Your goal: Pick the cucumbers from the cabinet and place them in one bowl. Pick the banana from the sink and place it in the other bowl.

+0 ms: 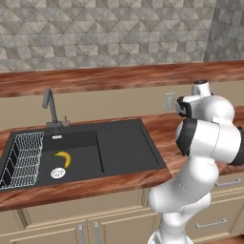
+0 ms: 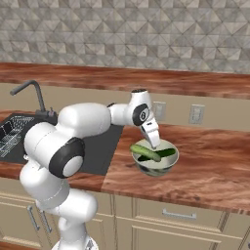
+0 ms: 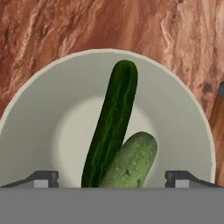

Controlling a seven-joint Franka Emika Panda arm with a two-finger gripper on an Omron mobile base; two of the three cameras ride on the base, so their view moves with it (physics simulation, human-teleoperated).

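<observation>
Dark and lighter green cucumbers (image 3: 114, 127), pale grey-white bowl (image 3: 39, 122), yellow banana (image 1: 64, 158).

A home kitchen, rendered. Shown by a black sink (image 1: 95, 147) sunk into a reddish wood-grain table (image 2: 195, 161), with a dark faucet (image 1: 50, 107) at upper left of the left base view and a wire rack (image 1: 21, 159) at the basin's left end. Backed by a grey patterned tile wall (image 1: 105, 33) across the top of the frame. Fitted below with tan drawers and cupboard doors (image 2: 166, 217) along the bottom edge. Marked too by wall outlets (image 2: 197, 114) right of centre, and by food: a bowl (image 2: 156, 158) holding cucumbers (image 2: 146, 152), a banana (image 1: 64, 158) in the sink.
</observation>
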